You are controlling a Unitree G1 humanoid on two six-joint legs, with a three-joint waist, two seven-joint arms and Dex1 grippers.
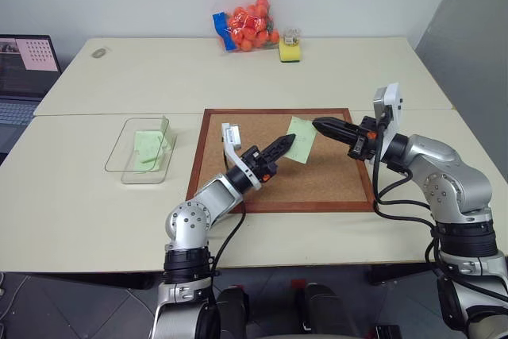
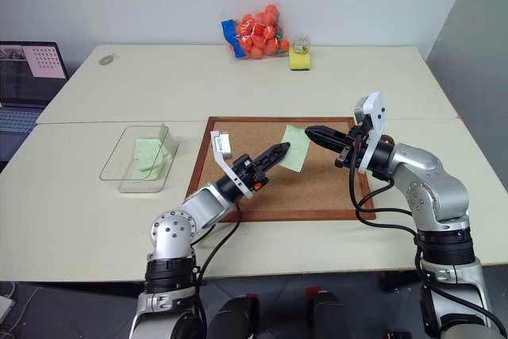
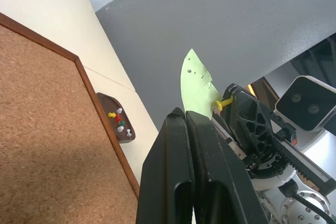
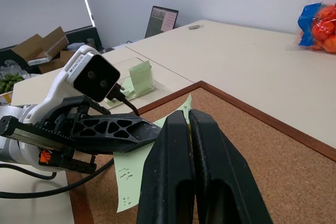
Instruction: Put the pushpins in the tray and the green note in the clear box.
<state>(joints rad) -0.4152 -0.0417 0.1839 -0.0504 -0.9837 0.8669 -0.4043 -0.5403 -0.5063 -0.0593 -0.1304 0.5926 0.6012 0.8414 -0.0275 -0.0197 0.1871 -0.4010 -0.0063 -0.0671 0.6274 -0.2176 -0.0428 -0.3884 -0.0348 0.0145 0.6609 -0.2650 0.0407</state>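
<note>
The green note (image 1: 302, 134) hangs lifted over the corkboard (image 1: 317, 184), with my left gripper (image 1: 290, 141) shut on its lower edge. My right gripper (image 1: 317, 125) meets the note's far edge and is shut on a yellow pushpin (image 3: 222, 102) at its tip. In the left wrist view the note (image 3: 197, 85) shows small dark marks. The dark reddish-brown tray (image 3: 103, 100) lies just past the corkboard's edge with several pushpins (image 3: 118, 120) in it: red, white, green, yellow. The clear box (image 1: 123, 160) stands left of the corkboard, apart from both grippers.
A paler mint note (image 1: 147, 148) leans inside the clear box. At the table's back lie a bag of orange balls (image 1: 250, 25) and a yellow sponge (image 1: 290, 52). A laptop (image 1: 24, 69) sits at the far left.
</note>
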